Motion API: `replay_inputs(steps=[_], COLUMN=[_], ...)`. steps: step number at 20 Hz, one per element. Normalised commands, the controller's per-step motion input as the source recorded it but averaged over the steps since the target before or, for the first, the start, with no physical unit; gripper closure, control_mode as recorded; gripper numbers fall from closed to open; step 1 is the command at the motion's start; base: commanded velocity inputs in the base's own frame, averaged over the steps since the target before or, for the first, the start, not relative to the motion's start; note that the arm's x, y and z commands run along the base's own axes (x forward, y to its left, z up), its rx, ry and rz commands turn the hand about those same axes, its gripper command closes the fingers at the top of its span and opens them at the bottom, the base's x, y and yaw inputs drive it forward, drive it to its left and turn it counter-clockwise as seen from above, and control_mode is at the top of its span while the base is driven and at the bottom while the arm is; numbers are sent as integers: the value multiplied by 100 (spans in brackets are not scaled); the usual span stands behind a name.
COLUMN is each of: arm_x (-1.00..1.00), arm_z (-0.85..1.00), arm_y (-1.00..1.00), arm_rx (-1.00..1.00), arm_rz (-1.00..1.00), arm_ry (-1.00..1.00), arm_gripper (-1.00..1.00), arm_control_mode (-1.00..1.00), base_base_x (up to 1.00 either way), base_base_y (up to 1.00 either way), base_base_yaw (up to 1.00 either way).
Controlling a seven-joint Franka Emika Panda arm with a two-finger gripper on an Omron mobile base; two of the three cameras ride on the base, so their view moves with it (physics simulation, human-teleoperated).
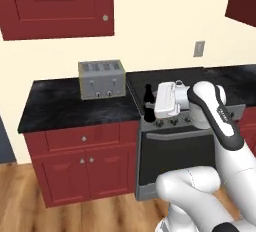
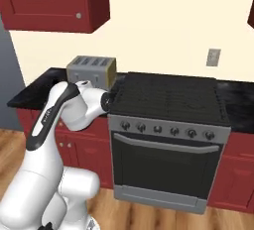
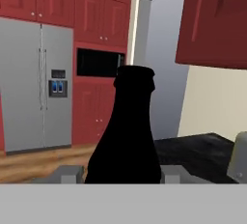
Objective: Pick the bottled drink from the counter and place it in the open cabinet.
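Note:
The bottled drink [image 1: 148,100], small and nearly black, stands upright at the seam between the counter [image 1: 75,107] and the stove. My gripper [image 1: 152,107] reaches in from the right and is shut on its body. In the hand view the bottle [image 3: 126,136] fills the middle, with a finger [image 3: 70,174] pressed on each side of its body and the gripper [image 3: 123,175] closed around it. At the top right a dark red cabinet corner [image 1: 243,0] shows. I cannot tell whether it is the open cabinet, since its inside is out of view.
A silver toaster [image 1: 101,79] sits on the counter left of the bottle. The stove [image 1: 172,141] stands under the arm. A red wall cabinet with a panelled door and knob [image 1: 60,6] hangs above. A grey fridge [image 3: 36,97] stands far left.

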Motion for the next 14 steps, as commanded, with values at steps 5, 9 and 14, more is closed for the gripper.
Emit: replay_inputs(steps=[5,9,14], arm_x=[0,0,0], arm_z=[0,0,0], arm_y=[0,0,0], arm_rx=[0,0,0], arm_rz=[0,0,0], arm_ry=[0,0,0], arm_gripper=[100,100,100], arm_control_mode=[100,100,100], base_base_x=[0,0,1], base_base_y=[-100,-100,-99], base_base_yaw=[-13,-13,-12])
